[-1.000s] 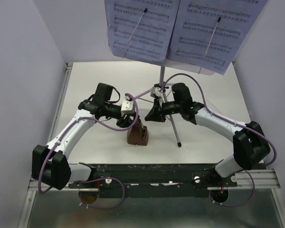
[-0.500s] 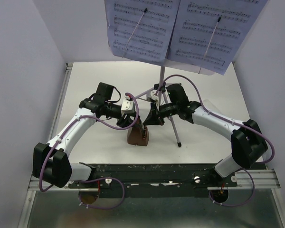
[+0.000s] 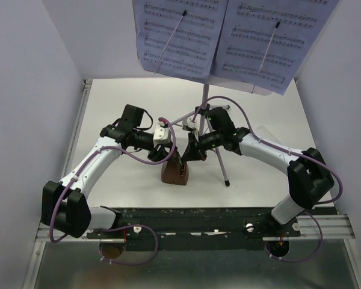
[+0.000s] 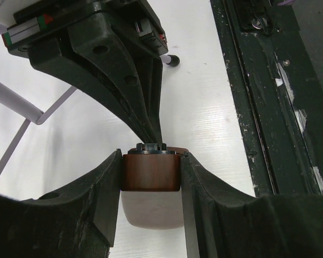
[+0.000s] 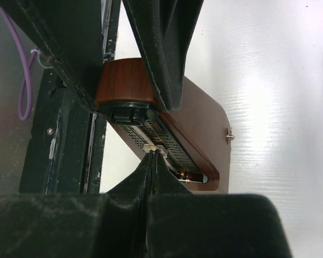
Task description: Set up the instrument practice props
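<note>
The brown pyramid metronome (image 3: 175, 173) stands on the white table in front of the music stand's tripod (image 3: 208, 105). My left gripper (image 3: 168, 155) is shut on its top; in the left wrist view both pads (image 4: 114, 177) press the brown cap (image 4: 151, 173). My right gripper (image 5: 153, 157) is shut, its tips pinched at the small pale pendulum weight (image 5: 153, 147) on the metronome's open face (image 5: 172, 142). Lavender sheet-music pages (image 3: 180, 36) rest on the stand's lilac desk (image 3: 262, 90) at the back.
A tripod leg ends in a black foot (image 3: 227, 182) right of the metronome, and thin legs (image 4: 21, 107) spread behind it. The black base rail (image 3: 186, 217) runs along the near table edge. Lilac walls (image 3: 24, 90) close in both sides.
My right gripper has moved slightly down at the metronome's face, and its fingers have closed. The left gripper and metronome have stayed put.
</note>
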`<state>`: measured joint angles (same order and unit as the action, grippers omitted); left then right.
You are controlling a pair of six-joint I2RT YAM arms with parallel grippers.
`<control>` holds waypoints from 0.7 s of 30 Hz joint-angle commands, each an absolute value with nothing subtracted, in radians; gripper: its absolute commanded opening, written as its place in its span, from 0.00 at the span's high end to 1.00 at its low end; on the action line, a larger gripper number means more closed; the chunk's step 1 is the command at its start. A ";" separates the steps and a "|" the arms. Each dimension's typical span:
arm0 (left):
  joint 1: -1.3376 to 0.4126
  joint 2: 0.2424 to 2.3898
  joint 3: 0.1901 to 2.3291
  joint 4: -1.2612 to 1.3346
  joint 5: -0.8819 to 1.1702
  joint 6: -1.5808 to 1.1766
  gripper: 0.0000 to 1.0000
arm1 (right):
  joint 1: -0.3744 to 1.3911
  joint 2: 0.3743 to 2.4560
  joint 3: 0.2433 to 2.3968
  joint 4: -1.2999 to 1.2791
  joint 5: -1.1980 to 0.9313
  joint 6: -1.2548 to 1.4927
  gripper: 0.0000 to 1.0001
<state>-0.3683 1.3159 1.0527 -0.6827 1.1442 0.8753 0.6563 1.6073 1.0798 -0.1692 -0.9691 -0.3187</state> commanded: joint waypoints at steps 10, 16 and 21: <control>-0.376 1.353 1.011 -0.808 1.158 0.862 0.59 | 0.701 1.585 1.068 -0.041 -0.758 -0.177 0.96; -0.376 1.339 1.003 -0.807 1.150 0.861 0.59 | 0.683 1.559 1.054 -0.021 -0.603 -0.144 0.89; -0.377 1.331 0.996 -0.799 1.150 0.856 0.59 | 0.675 1.537 1.043 -0.021 -0.687 -0.182 0.78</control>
<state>-0.3637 1.3125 1.0473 -0.6830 1.1496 0.8749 0.6765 1.5745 1.0561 -0.0715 -0.6769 -0.1593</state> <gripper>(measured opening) 0.515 0.176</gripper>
